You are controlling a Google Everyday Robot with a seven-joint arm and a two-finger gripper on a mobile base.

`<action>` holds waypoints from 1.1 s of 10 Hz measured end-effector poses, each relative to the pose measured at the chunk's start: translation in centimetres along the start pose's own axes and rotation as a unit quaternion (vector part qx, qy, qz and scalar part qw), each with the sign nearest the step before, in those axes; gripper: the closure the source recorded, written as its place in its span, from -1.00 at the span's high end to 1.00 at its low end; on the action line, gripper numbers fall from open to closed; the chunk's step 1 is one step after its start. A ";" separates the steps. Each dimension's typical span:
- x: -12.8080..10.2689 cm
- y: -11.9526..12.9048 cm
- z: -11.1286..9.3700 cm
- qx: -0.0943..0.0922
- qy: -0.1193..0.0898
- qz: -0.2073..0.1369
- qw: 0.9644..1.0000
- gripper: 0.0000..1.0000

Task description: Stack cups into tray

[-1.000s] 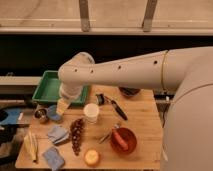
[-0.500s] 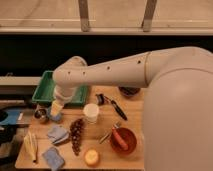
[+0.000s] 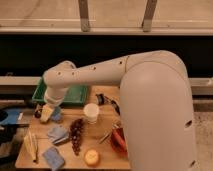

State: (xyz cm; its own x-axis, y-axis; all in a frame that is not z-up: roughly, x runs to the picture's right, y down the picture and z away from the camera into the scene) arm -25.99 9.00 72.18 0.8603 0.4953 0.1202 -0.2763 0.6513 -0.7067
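Reaches in from the right with the white arm (image 3: 150,100), elbow bent above the green tray (image 3: 77,95) at the rear left corner of the tabletop (image 3: 72,161). Holds the gripper (image 3: 46,113) spread wide near the left edge, just beside the blue cup (image 3: 56,116). Leaves the white cup (image 3: 91,112) standing mid-tabletop. Has swung left and lower than before.

green tray (image 3: 75,95); cream-white cup (image 3: 91,113); light-blue cup (image 3: 57,115); pale yellowish gripper (image 3: 46,114) beside it, left above tan table (image 3: 102,150).

the arm (image 3: 100,72) swings farther left. the gripper (image 3: 46,113) drops toward the table's (image 3: 75,161) left edge, just beside the light-blue cup (image 3: 57,115).
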 end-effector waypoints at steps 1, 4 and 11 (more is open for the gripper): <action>0.1 -0.1 -0.1 0.001 0.000 0.001 1.000 0.52; 0.0 0.0 0.4 -0.006 0.003 -0.003 1.000 0.52; -3.5 2.0 5.1 -0.052 0.011 -0.051 0.997 0.52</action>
State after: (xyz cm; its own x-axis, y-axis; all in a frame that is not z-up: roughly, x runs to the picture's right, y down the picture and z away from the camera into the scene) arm -31.73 11.53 73.95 0.8907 0.4172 0.1807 -0.1423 0.6333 -0.7607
